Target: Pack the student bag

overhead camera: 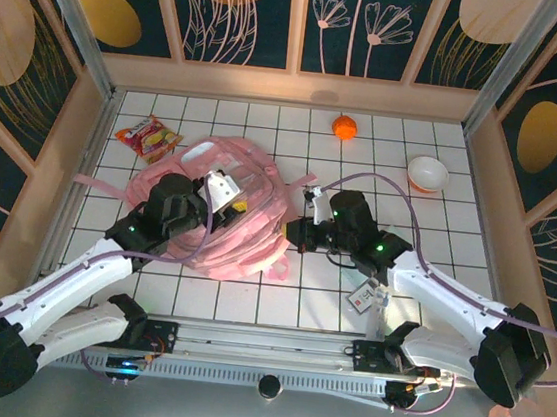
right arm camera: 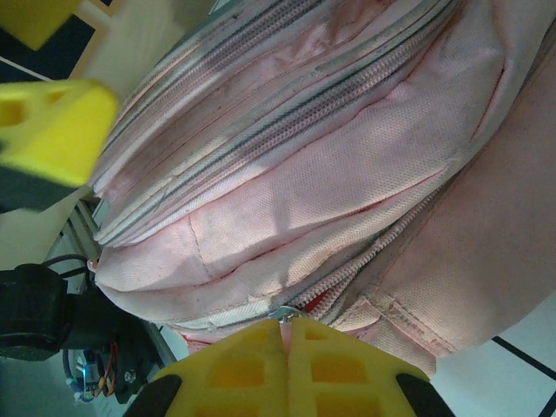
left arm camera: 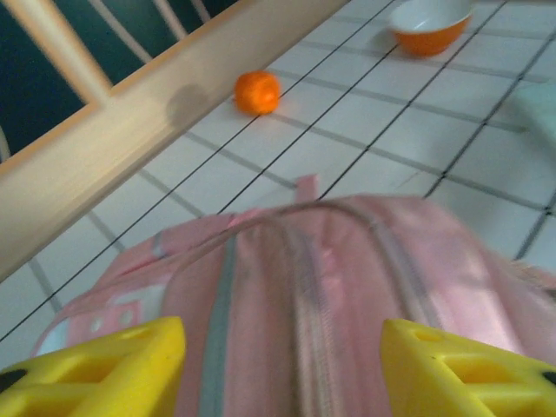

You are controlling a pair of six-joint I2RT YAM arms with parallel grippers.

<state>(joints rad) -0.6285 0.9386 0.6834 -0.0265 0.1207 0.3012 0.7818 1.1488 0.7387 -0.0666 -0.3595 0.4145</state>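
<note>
The student bag (overhead camera: 226,225) is a pink backpack lying flat on the tiled table, left of centre. My left gripper (overhead camera: 234,201) hovers open over its top; in the left wrist view the yellow fingers (left arm camera: 95,369) stand wide apart above the bag (left arm camera: 330,278) with nothing between them. My right gripper (overhead camera: 294,232) is at the bag's right edge. In the right wrist view it (right arm camera: 287,334) is shut on the pink zipper pull (right arm camera: 285,313) of a partly open pocket on the bag (right arm camera: 330,165), with red showing inside the gap.
An orange (overhead camera: 344,127) and an orange-and-white bowl (overhead camera: 427,173) sit at the back right. A red snack packet (overhead camera: 148,137) lies back left of the bag. A small white card (overhead camera: 361,295) lies near the right arm. Wooden walls (overhead camera: 292,87) enclose the table.
</note>
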